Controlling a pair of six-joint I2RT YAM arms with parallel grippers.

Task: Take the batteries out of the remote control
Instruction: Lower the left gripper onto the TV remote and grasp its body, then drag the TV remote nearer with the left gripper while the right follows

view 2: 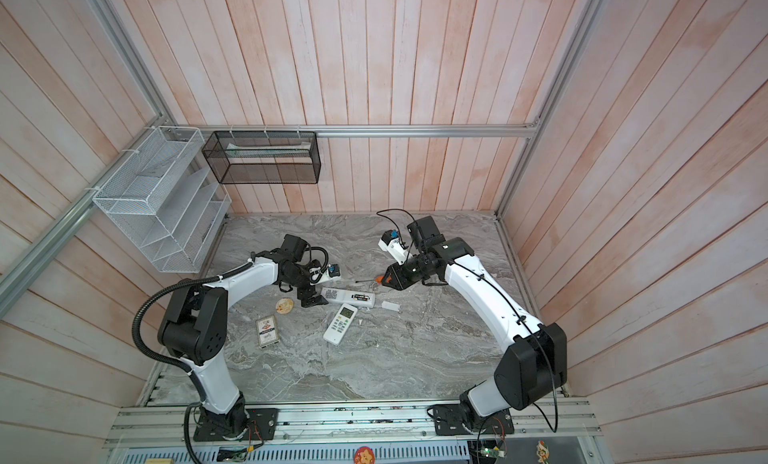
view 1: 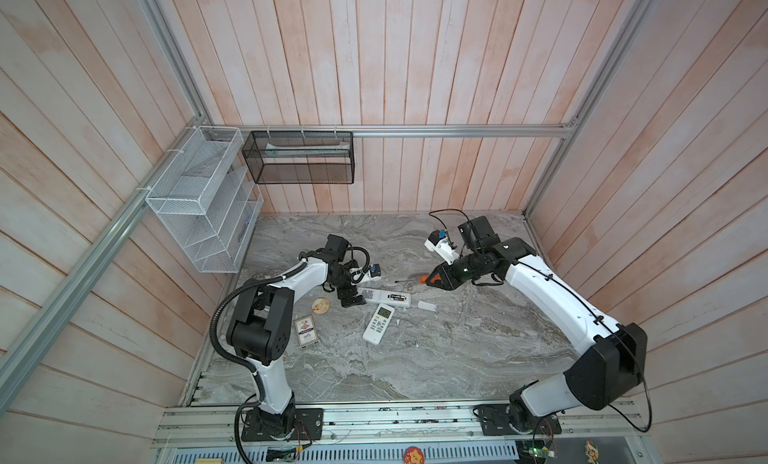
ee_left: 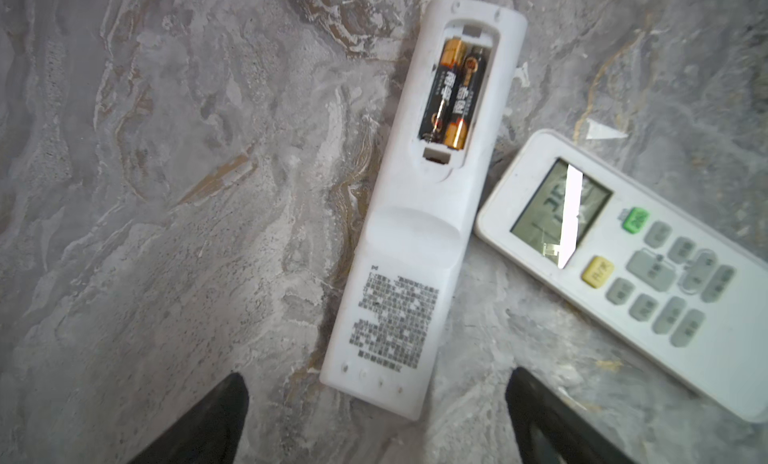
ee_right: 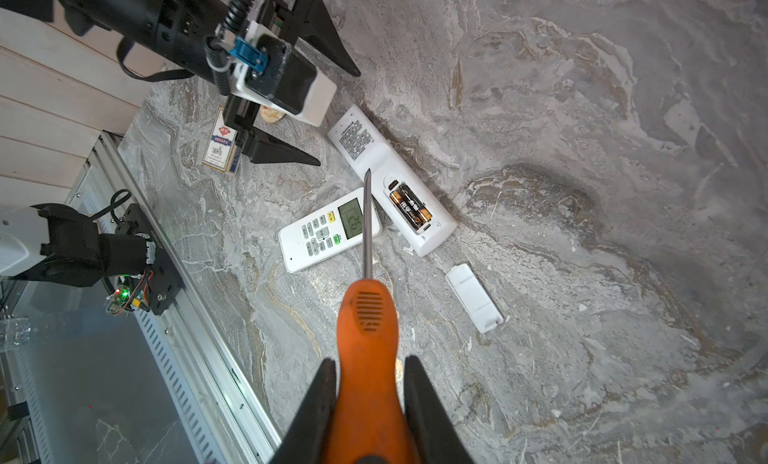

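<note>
A white remote control [ee_left: 415, 233] lies face down on the marble table, its battery bay uncovered. Two batteries [ee_left: 451, 96], black and gold, sit side by side in the bay and also show in the right wrist view [ee_right: 409, 208]. My left gripper [ee_left: 376, 374] is open, its fingers on either side of the remote's printed end. In a top view it stands at the remote's left end [view 1: 353, 300]. My right gripper [ee_right: 370, 360] is shut on an orange-handled screwdriver [ee_right: 368, 316], held above the table with its shaft pointing at the remote control [view 1: 384, 296].
A second white remote [view 1: 378, 324] lies face up against the first, display lit. A small white cover [view 1: 427, 306] lies to the right. A card box [view 1: 306, 332] and a round disc [view 1: 321, 305] lie left. White [view 1: 199, 200] and black [view 1: 299, 158] wire baskets hang on the walls.
</note>
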